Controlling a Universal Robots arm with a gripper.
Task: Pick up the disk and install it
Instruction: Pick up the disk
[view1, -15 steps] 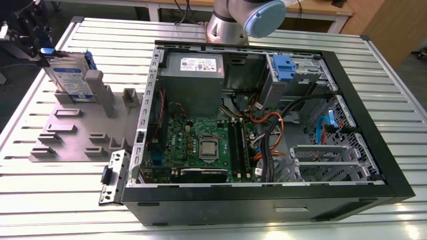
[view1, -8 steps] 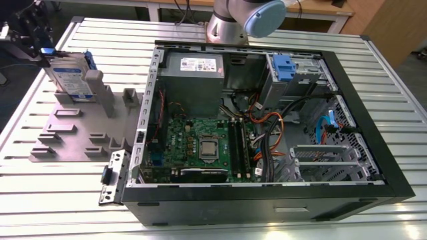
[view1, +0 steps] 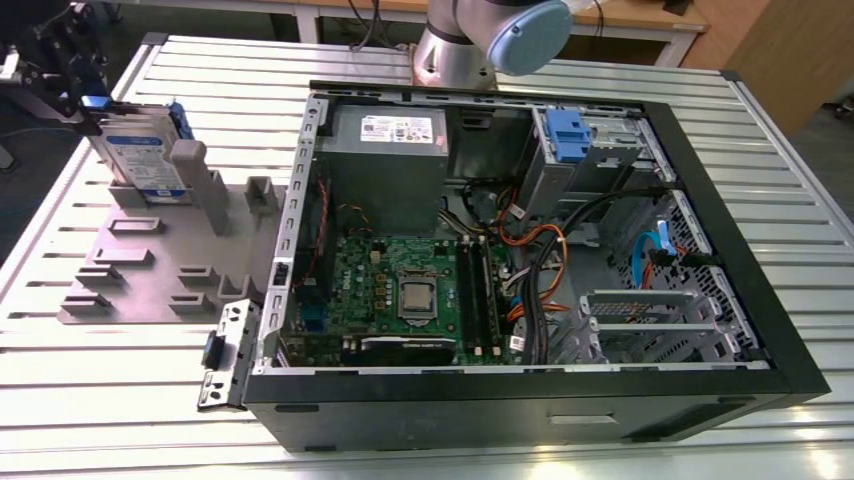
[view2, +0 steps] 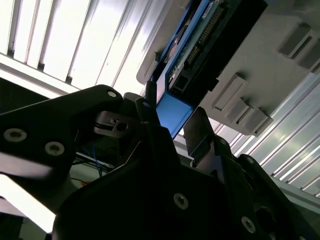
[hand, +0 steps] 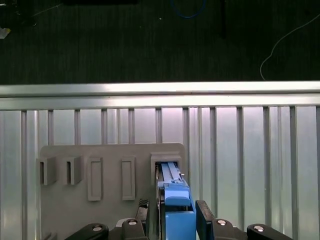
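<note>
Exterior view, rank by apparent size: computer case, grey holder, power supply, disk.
1. computer case
2. grey holder
3. power supply
4. disk, partly hidden by the holder's posts, so its gap to the power supply is unsure

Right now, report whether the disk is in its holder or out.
In: the disk stands upright on edge in a slot of the grey holder, outside the computer case, with the gripper at its top.

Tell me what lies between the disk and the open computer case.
In the exterior view, the grey fixture plate that holds the disk stretches toward the computer case, with empty upright brackets standing on it.
</note>
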